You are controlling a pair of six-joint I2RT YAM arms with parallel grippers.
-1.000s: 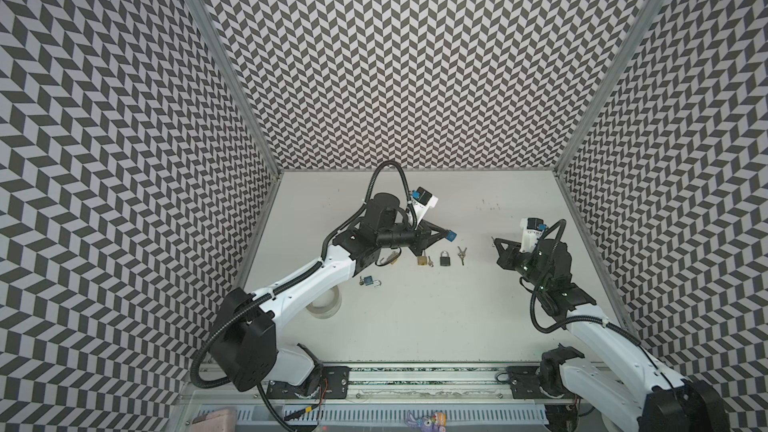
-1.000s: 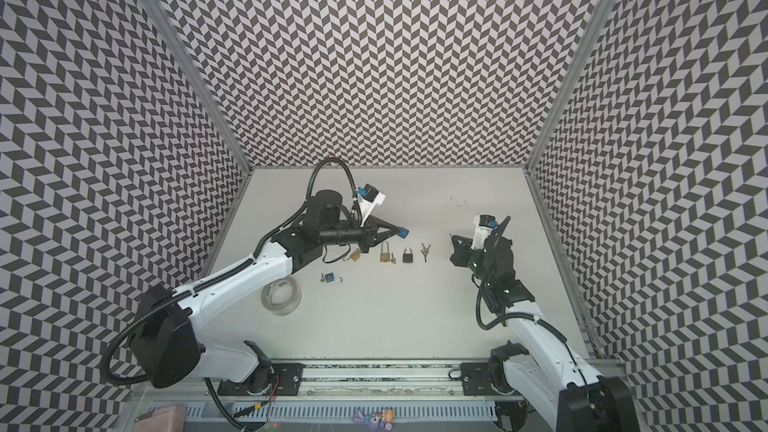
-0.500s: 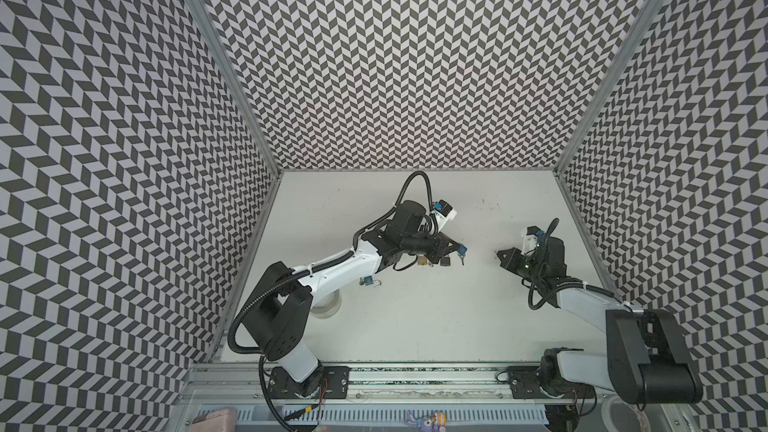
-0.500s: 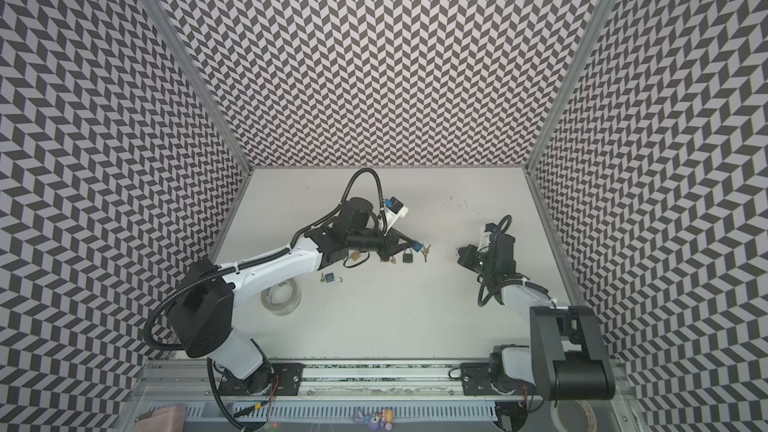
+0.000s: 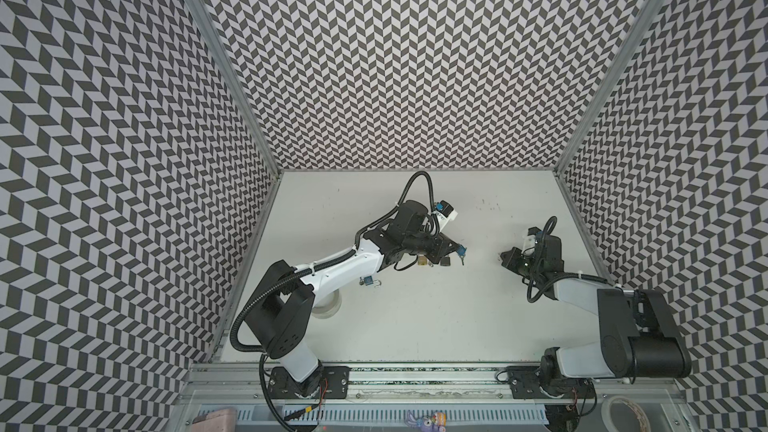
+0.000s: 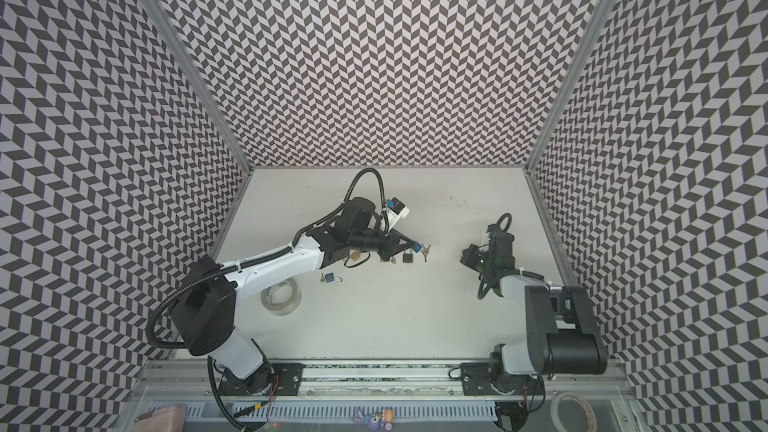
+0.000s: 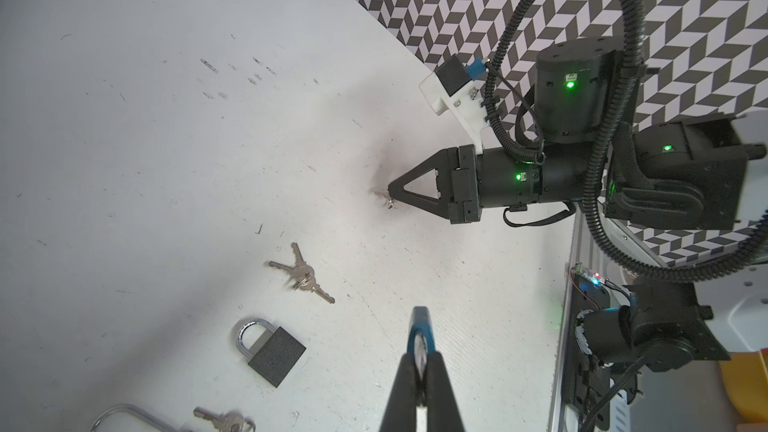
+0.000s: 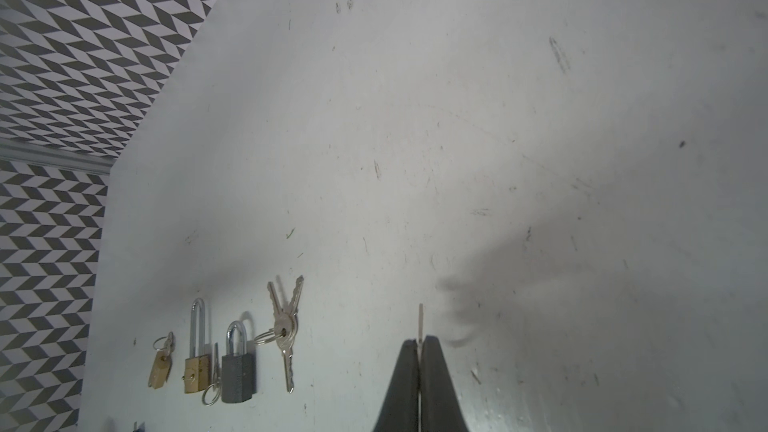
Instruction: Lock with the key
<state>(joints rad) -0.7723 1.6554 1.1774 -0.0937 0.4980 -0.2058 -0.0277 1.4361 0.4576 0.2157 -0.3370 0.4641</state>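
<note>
Now we pinch a blue padlock [image 7: 416,326] in our left gripper [image 7: 419,357]. Our right gripper [image 8: 420,343], well apart from it, clamps a key [image 8: 420,318].

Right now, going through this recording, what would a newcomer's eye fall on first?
Black-and-white chevron walls box in a pale table. Over its middle the left hand is shut on a small blue item, facing the right hand, which pinches a key. Near them lie a grey padlock and a key bunch.
</note>
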